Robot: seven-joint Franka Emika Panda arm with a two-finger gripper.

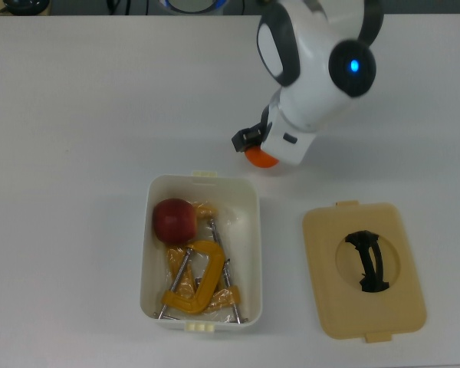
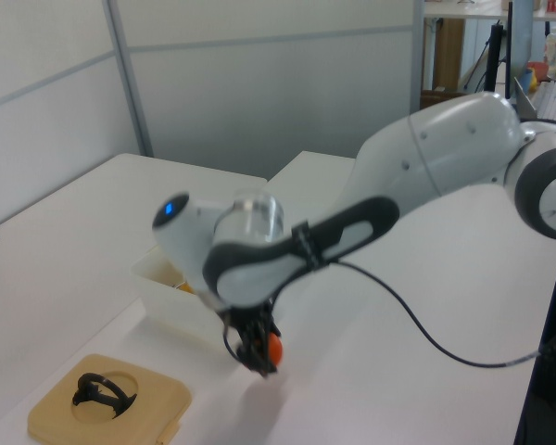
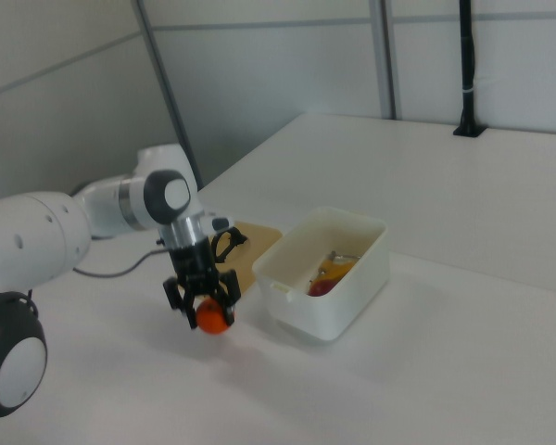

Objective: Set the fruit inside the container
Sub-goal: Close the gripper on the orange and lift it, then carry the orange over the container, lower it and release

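While the apple [image 1: 174, 220] already sits inside the white tub [image 1: 249, 230] — in the corner toward the top view's upper left, beside two yellow clamps [image 1: 195, 280] — the orange [image 1: 259, 157] is out of the tub, pinched between the fingers of the gripper [image 3: 204, 306]. In the right view the black fingers close on both sides of the orange [image 3: 211, 317], and a shadow on the white table [image 3: 463, 362] below suggests it hangs clear of the surface. In the left view the orange [image 2: 273, 348] shows just beside the tub's near wall [image 2: 181, 301], under the bent white arm [image 2: 417, 167]. From the top view, most of the orange is hidden by the arm's wrist; only its lower edge peeks out just above the tub's upper right corner. A beige lid [image 1: 364, 268] with a black handle [image 1: 368, 261] lies flat on the table at the top view's right of the tub, apart from it.
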